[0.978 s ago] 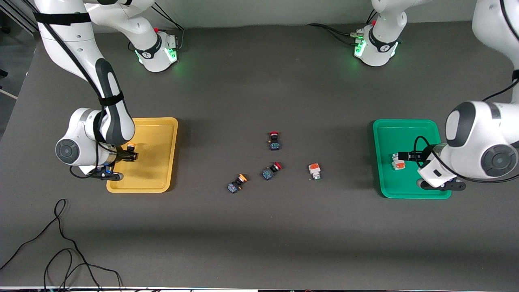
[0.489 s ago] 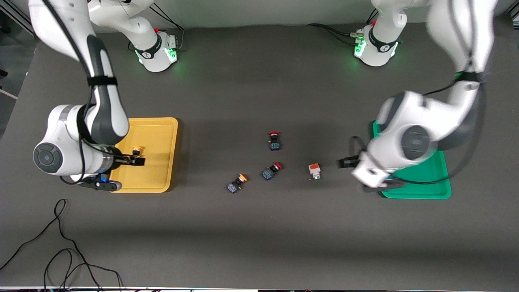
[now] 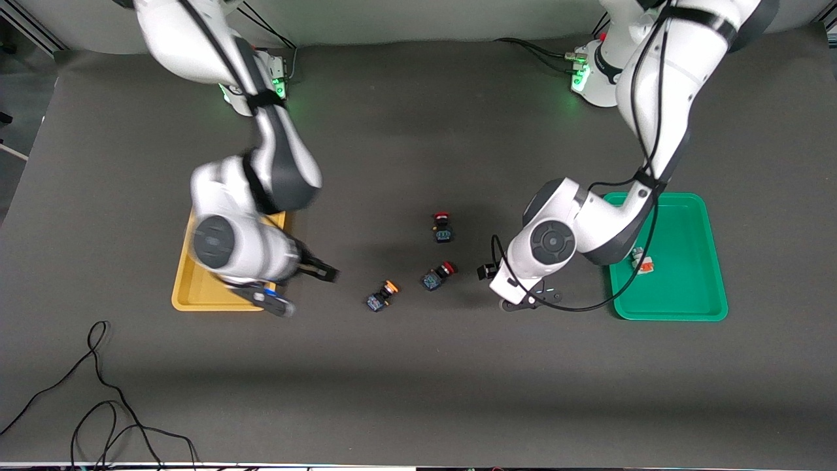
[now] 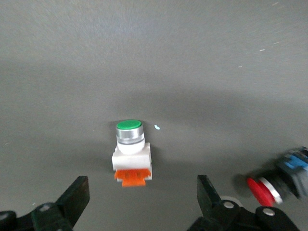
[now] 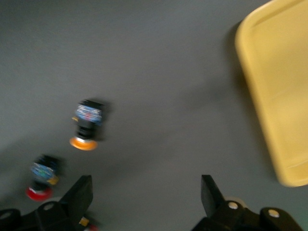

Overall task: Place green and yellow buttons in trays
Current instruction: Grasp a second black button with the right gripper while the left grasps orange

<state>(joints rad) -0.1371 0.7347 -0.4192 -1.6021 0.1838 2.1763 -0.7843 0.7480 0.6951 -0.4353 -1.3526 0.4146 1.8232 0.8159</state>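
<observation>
A white-grey button with a green cap and an orange block (image 4: 131, 156) lies on the table just ahead of my open left gripper (image 4: 140, 207). In the front view my left arm hides it, with the left gripper (image 3: 487, 271) between the red-capped switches and the green tray (image 3: 680, 307). Another white-grey button (image 3: 642, 263) lies in that tray. A black button with an orange-yellow cap (image 3: 381, 296) lies mid-table and shows in the right wrist view (image 5: 86, 126). My right gripper (image 3: 324, 270) is open and empty (image 5: 144, 202), between the yellow tray (image 3: 196, 301) and that button.
Two black red-capped switches (image 3: 438, 276) (image 3: 443, 227) lie mid-table; one shows in the left wrist view (image 4: 276, 180) and one in the right wrist view (image 5: 41, 179). My right arm covers most of the yellow tray (image 5: 279, 96). A black cable (image 3: 98, 392) lies near the table's front edge.
Both grippers have left their trays. The right one released an orange-capped button into the yellow tray and moved toward mid-table. The left one moved over the loose white-grey button.
</observation>
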